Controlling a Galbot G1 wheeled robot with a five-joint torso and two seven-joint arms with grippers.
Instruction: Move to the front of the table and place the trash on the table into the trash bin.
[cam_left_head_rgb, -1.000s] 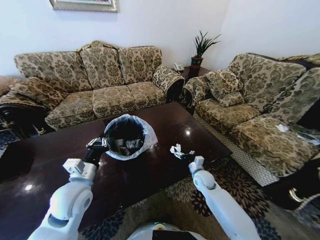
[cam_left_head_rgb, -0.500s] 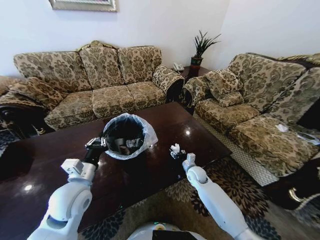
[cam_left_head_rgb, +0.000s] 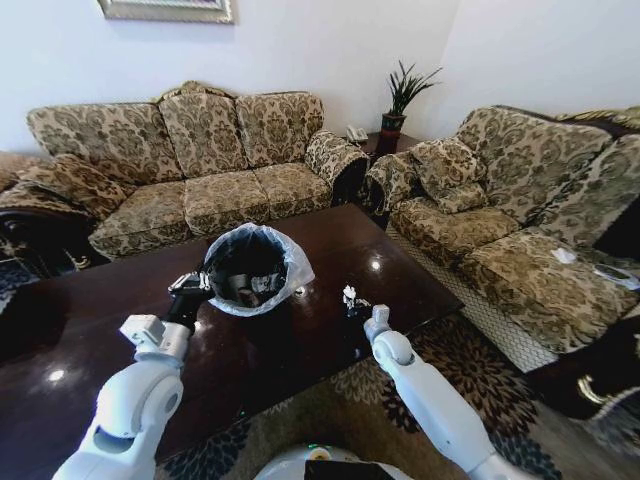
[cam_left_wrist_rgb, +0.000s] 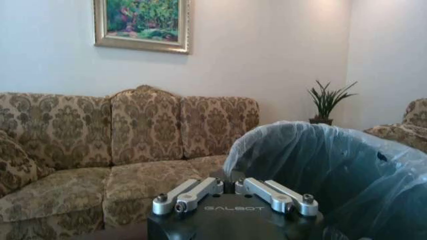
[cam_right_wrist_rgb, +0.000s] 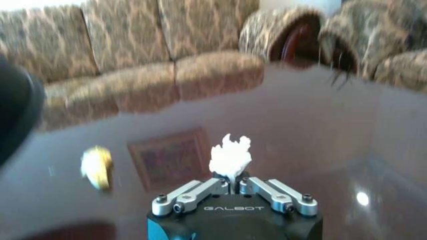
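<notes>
The right gripper (cam_right_wrist_rgb: 232, 186) has its jaws clenched on a crumpled white tissue (cam_right_wrist_rgb: 231, 156), held above the dark worktop (cam_left_head_rgb: 330, 250) near its front edge. The right wrist view shows a small yellowish scrap (cam_right_wrist_rgb: 97, 165) lying on the wood. The left gripper (cam_left_wrist_rgb: 231, 189) has its jaws closed on the rim of the lined trash bin (cam_left_head_rgb: 252, 270) mid-worktop.

I read one word, "GALBOT", printed pale on each black gripper body: left gripper (cam_left_wrist_rgb: 232, 187), right gripper (cam_right_wrist_rgb: 232, 186).
</notes>
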